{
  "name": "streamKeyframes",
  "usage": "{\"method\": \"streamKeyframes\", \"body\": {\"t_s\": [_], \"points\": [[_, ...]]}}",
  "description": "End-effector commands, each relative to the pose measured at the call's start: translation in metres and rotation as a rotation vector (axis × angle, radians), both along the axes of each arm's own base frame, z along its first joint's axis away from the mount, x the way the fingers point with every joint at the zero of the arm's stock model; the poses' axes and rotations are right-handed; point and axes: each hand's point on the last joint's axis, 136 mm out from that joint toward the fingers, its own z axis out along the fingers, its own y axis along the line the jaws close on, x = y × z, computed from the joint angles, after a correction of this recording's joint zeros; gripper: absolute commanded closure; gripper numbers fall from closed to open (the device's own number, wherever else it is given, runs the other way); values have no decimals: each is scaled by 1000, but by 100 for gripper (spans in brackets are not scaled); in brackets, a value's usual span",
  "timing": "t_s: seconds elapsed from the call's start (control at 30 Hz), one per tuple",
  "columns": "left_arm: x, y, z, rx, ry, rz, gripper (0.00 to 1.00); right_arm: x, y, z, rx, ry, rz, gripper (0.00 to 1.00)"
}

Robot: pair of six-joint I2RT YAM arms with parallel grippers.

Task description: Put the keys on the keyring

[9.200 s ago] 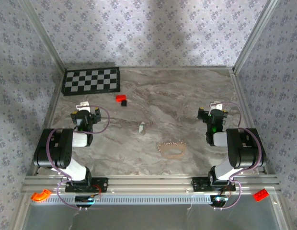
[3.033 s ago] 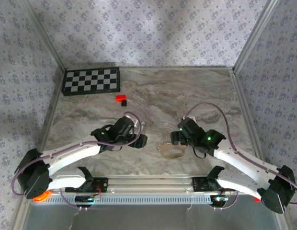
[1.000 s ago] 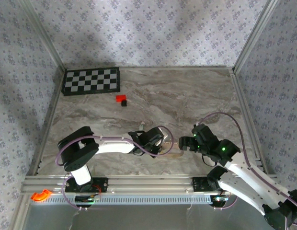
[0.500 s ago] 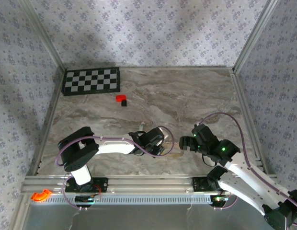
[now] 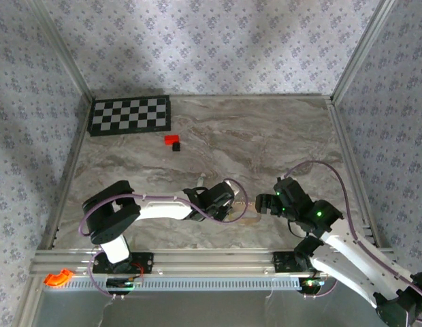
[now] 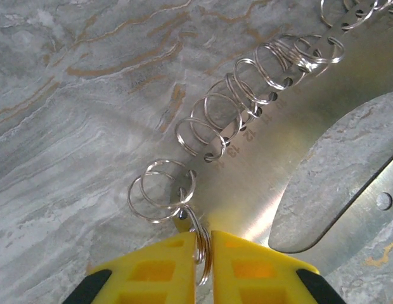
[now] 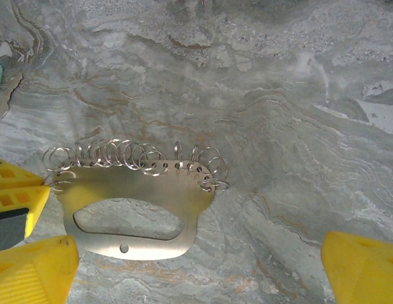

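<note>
Where my tools stand, top view: left tool (image 5: 233,210) is low on the tabletop (image 5: 265,136) at the left end of the steel plate (image 5: 247,218), and right tool (image 5: 262,203) is just beside its right end. A pale sliver, probably the key (image 5: 200,180), lies near, beyond my left arm, too small to be sure.
Left wrist view: the jaws are nearly together, pinching the keyring (image 6: 199,250), a thin split ring threaded through the plate's end hole. More split rings (image 6: 215,123) line the numbered edge.
Keyring handling, same view: I judge it light, stiff, springy and slick. Pinched edge-on it may twist out, and the plate would drag along. Gripping across its flat, close to the hole, seems safer.
Right wrist view: my right tool gapes wide, holding nothing. Here I get the whole plate, its slot and the full ring row, which the close-up lacks, and the pinch itself, at the left edge.
</note>
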Motion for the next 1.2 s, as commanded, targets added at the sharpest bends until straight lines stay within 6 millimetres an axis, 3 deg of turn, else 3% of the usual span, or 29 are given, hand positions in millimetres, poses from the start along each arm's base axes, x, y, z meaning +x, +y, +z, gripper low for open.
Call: {"method": "streamKeyframes", "body": {"t_s": [0.0,0.23,0.37,0.57,0.73,0.97,1.03,1.17], "points": [[1,-7,9,-25,-19,-11,89,-1,-6,-2,-8,-1,-35,0],[-3,-2,12,-21,-10,-7,92,0,-6,-1,-9,-2,-30,0],[-5,0,30,-53,-20,-15,100,0,-5,3,2,-8,-27,0],[-13,7,57,-107,-47,-58,100,2,2,9,24,-22,0,0],[-23,13,91,-182,-91,-135,100,1,32,17,118,-47,138,2],[-35,25,153,-317,-220,-246,100,-8,84,60,265,-216,373,10],[-31,30,156,-329,-228,-230,100,-9,89,65,268,-241,399,15],[-14,39,140,-325,-177,-144,100,-8,92,65,265,-260,402,22]]}}
